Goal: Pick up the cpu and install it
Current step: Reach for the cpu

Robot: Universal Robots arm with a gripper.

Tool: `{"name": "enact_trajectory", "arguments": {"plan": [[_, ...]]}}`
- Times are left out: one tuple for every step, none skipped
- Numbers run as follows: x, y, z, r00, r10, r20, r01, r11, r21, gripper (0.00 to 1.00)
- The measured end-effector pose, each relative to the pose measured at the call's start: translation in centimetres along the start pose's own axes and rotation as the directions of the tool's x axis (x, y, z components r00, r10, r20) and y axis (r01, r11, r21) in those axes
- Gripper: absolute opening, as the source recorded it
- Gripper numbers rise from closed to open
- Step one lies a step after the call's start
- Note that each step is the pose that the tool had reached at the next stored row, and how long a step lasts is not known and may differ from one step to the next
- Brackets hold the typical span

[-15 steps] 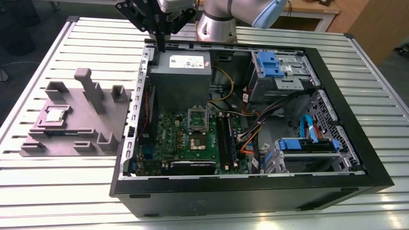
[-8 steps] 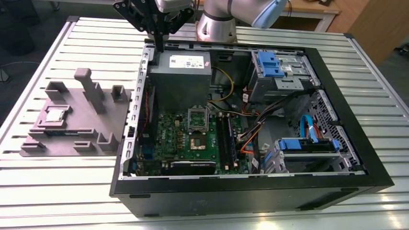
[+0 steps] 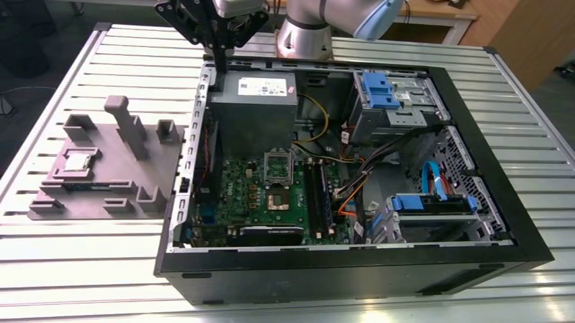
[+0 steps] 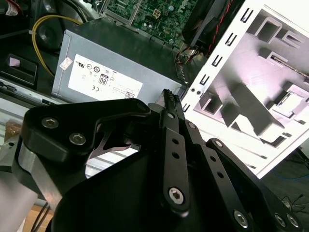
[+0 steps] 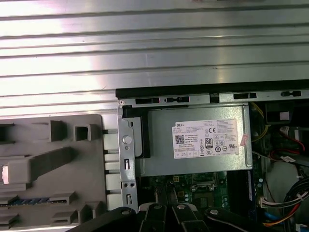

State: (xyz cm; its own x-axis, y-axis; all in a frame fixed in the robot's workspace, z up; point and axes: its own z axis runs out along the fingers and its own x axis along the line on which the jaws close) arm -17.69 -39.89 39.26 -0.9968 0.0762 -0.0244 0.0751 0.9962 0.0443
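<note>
One small square cpu (image 3: pixel 79 161), silvery-grey top, lying flat in grey holder (image 3: pixel 115 171), fingers (image 4: pixel 170 102) pressed together, holding nothing

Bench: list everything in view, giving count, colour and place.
table: 1, silver, slatted, under everything
computer case: 1, black, open, mid-table
motherboard: 1, green, inside case
power supply: 1, grey, white label, inside case
holder: 1, grey, beside case, on the exterior view's left
cpu: 1, silvery, on holder
arm: 1, silver-grey, beyond case in the exterior view
gripper: 1, black, shut, empty, above case's edge near power supply
</note>
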Motion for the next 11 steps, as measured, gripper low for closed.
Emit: {"name": "enact_trajectory", "arguments": {"plan": [[0.02, 0.00, 0.00, 1.0000, 0.000, 0.0000, 0.000, 1.0000, 0.0000, 0.10], [0.04, 0.00, 0.00, 1.0000, 0.000, 0.0000, 0.000, 1.0000, 0.0000, 0.10], [0.06, 0.00, 0.00, 1.0000, 0.000, 0.0000, 0.000, 1.0000, 0.0000, 0.10], [0.08, -0.01, 0.00, 1.0000, 0.000, 0.0000, 0.000, 1.0000, -0.0001, 0.10], [0.10, -0.01, 0.00, 1.0000, 0.000, 0.0000, 0.000, 1.0000, 0.0000, 0.10], [0.12, -0.01, 0.00, 1.0000, 0.000, 0.0000, 0.000, 1.0000, 0.0000, 0.10], [0.14, -0.01, 0.00, 1.0000, 0.000, 0.0000, 0.000, 1.0000, 0.0000, 0.10], [0.16, -0.01, 0.00, 1.0000, 0.000, 0.0000, 0.000, 1.0000, 0.0000, 0.10], [0.18, -0.01, 0.00, 1.0000, 0.000, 0.0000, 0.000, 1.0000, 0.0000, 0.10], [0.20, -0.01, -0.01, 1.0000, 0.000, 0.0000, 0.000, 1.0000, 0.0000, 0.10], [0.23, -0.02, 0.00, 1.0000, 0.000, 0.0000, 0.000, 1.0000, -0.0001, 0.10]]}}
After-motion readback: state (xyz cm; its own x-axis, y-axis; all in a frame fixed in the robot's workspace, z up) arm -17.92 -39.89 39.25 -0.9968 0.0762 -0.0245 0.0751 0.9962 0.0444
